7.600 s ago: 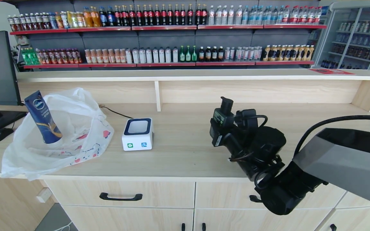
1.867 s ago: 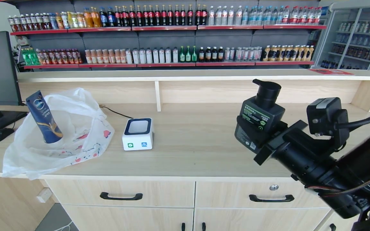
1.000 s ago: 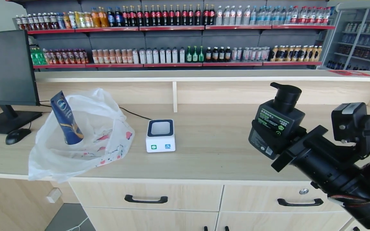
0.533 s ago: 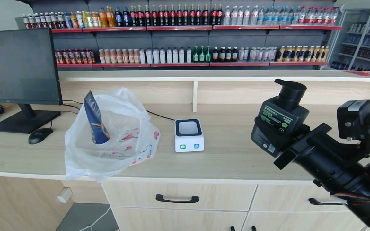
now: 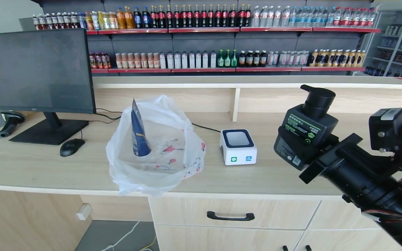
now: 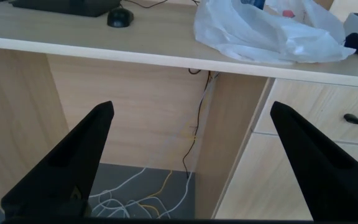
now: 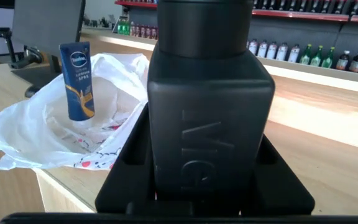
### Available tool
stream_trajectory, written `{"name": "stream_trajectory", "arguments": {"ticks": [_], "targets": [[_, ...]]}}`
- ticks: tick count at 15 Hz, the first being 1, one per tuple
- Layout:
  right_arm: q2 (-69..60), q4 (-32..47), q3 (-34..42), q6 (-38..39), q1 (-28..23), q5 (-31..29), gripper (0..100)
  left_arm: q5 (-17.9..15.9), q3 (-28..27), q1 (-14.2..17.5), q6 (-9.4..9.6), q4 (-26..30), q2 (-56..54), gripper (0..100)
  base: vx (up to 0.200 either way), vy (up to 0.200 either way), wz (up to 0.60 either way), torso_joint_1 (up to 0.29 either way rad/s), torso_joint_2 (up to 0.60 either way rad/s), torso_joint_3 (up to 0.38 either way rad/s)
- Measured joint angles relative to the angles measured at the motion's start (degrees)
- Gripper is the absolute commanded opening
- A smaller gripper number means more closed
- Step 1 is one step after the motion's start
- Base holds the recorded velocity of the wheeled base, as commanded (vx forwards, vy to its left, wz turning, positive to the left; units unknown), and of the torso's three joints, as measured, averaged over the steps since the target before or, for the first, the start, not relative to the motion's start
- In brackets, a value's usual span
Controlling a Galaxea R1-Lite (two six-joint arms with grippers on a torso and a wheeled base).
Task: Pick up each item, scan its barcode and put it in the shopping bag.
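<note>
A black bottle (image 5: 305, 130) with a round black cap is held tilted above the counter's right part, my right gripper (image 5: 314, 153) shut on its body. In the right wrist view the black bottle (image 7: 207, 106) sits between the jaws of the right gripper (image 7: 204, 168). The white shopping bag (image 5: 157, 160) lies open on the counter left of centre, with a blue tube (image 5: 138, 132) standing in it. A white barcode scanner (image 5: 238, 147) stands between bag and bottle. My left gripper (image 6: 191, 162) hangs open above the counter's height, just off its front edge, with the shopping bag (image 6: 272, 28) on the counter beyond it.
A monitor (image 5: 35, 69), a mouse (image 5: 71, 147) and a hand-held scanner (image 5: 8, 122) occupy the counter's left end. A raised ledge (image 5: 257, 81) runs along the back. Drawers with black handles (image 5: 230, 217) are under the counter. Cables (image 6: 135, 199) lie on the floor.
The head view has swung left, so bag, scanner and monitor now sit further right in the picture. The right gripper keeps the bottle, raised and further right than 7.6 s ago.
</note>
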Motion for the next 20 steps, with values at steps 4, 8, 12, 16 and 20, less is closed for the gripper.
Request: {"name": "stream_trajectory", "arguments": {"ticks": [4,8,12,16,20], "targets": [[0.0,0.0,0.11,0.0,-0.13,0.02,0,0.0,0.0,0.05,0.09,0.02,0.0,100,0.0,0.15,0.0,0.003,0.0,0.003],[0.05,-0.02,-1.35,-0.77,-0.09,0.02,0,0.0,0.0,-0.02,0.29,0.0,0.0,100,0.0,0.0,0.0,0.0,0.0,0.0],[0.13,0.0,-1.06,-0.93,-0.04,0.16,0,0.0,-0.01,0.0,0.35,0.06,0.0,100,0.15,0.0,0.0,0.001,0.0,0.003],[0.27,-0.13,-0.26,-2.77,-0.06,0.13,0,0.02,0.0,0.02,0.29,0.02,0.0,100,0.05,0.0,0.0,0.001,0.0,0.001],[1.04,0.09,-1.79,-4.02,-0.15,0.38,0,0.0,0.0,0.0,0.43,0.02,0.0,100,0.0,0.0,0.0,0.0,0.0,0.0]]}}
